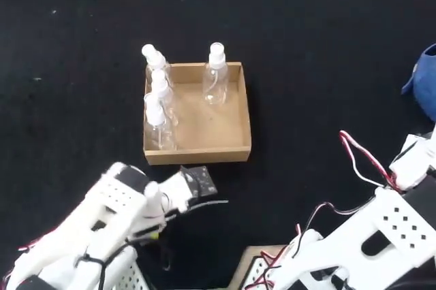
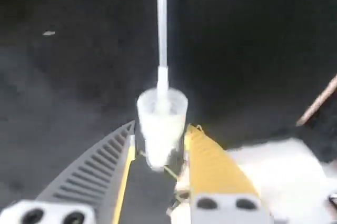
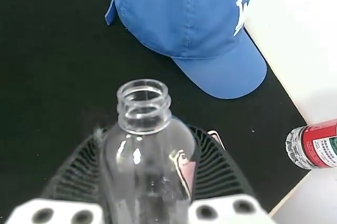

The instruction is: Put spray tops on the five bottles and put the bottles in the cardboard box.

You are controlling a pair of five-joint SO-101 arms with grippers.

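Fingers (image 2: 210, 166) of my left gripper (image 2: 158, 148) were pinched on a spray top (image 2: 161, 121), gripped by its head so the dip tube (image 2: 161, 19) stuck straight out ahead, free to be fed into a neck. In the high view that arm sat at the lower left of the frame, just below the cardboard box (image 1: 197, 156). My right gripper (image 3: 147, 187) was closed round the body of the one uncapped bottle (image 3: 145, 129), held low on the glass so its open mouth stayed clear for the tube. Four capped bottles already stood in the box, three along its left wall (image 1: 159, 109) and one in its upper right corner (image 1: 215, 79), so I judged this pair the last to be joined. A blue cap (image 3: 184, 24) lay on the table beyond the bottle
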